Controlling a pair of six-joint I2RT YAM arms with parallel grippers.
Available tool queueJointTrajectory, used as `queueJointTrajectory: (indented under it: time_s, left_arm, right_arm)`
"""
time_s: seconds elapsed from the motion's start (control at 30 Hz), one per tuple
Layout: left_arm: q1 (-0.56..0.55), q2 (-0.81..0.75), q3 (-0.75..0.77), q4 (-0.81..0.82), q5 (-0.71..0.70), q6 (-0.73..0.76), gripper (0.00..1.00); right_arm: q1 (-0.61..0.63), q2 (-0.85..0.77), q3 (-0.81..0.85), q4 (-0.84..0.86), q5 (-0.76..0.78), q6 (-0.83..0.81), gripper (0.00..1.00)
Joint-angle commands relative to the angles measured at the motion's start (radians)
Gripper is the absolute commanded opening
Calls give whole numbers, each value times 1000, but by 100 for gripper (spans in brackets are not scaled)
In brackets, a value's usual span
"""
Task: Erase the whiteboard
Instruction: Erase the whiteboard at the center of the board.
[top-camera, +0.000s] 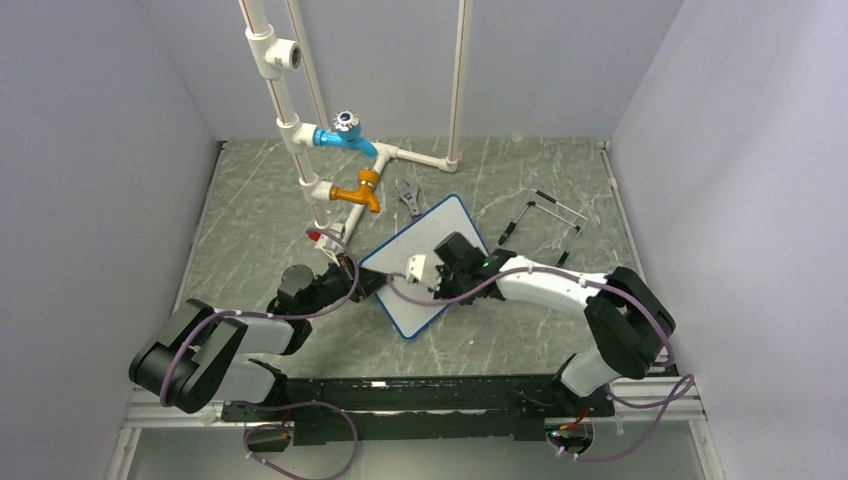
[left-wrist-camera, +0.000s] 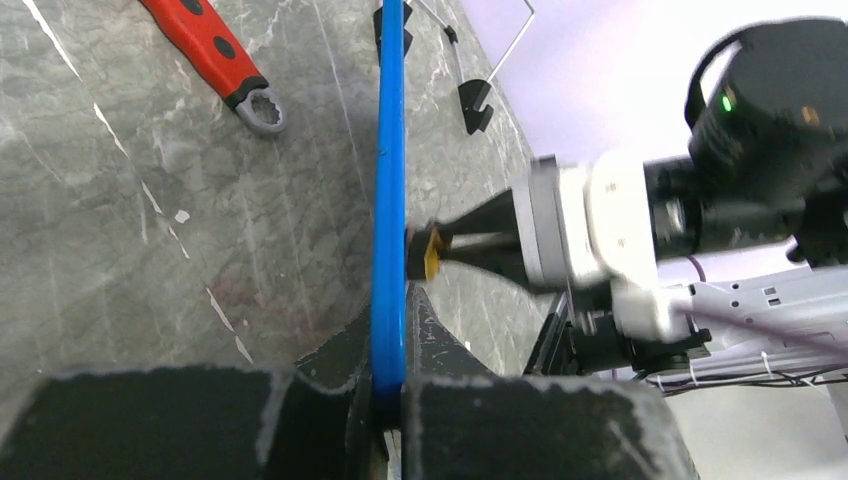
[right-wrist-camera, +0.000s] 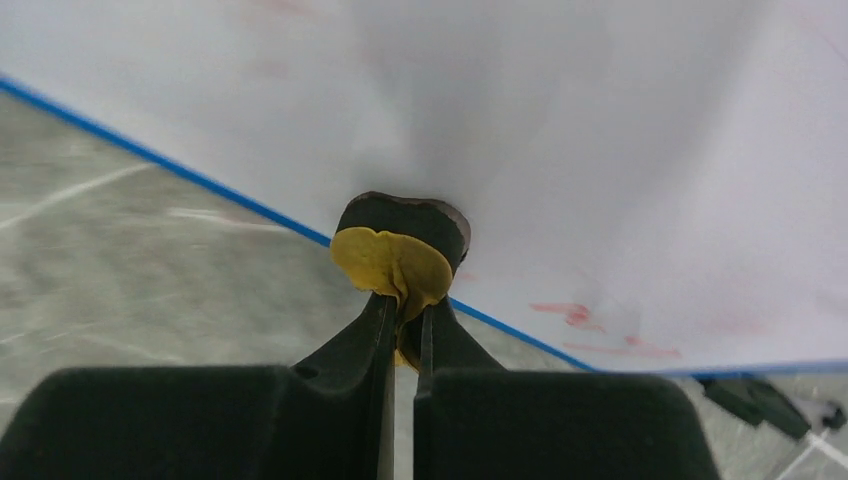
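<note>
Right gripper (right-wrist-camera: 405, 305) jaws closed on yellow eraser pad (right-wrist-camera: 392, 262), pad against whiteboard (right-wrist-camera: 600, 150). Left gripper (left-wrist-camera: 388, 335) jaws clamp board's blue edge, board at middle of surface (top-camera: 260, 210). Face mostly white. Faint red smears (right-wrist-camera: 575, 314) near lower edge to wipe. Judged nearly done.

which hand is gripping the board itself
The left hand, clamped on the blue frame edge of the whiteboard. The right hand instead pinches a small yellow pad at the white face.
</note>
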Motion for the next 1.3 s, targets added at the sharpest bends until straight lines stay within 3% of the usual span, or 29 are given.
queueJointTrajectory:
  time_s: [0.0,0.17,0.4,0.5,0.6,0.8,0.93,1.27]
  left_arm:
    - [-21,-47,39,113,156,-68,0]
    - [-21,-61,42,80,159,-53,0]
    - [-21,-23,55,108,180,-66,0]
    - [-21,-12,60,116,182,-72,0]
    - [-22,-18,60,107,182,-69,0]
    - [-21,-52,61,59,175,-50,0]
    - [-22,-72,62,23,173,-35,0]
    - [-22,-46,64,52,182,-43,0]
  right_arm:
    - [144,19,-4,-44,-130,-122,0]
    - [133,40,9,16,1,-76,0]
    - [-58,-13,7,96,111,23,0]
    - [-60,-13,7,81,118,5,0]
    - [-33,-15,8,25,5,-43,0]
    - [116,17,-2,-88,-113,-165,0]
    - [121,45,7,-49,-17,-131,0]
    - [-27,26,15,32,164,-39,0]
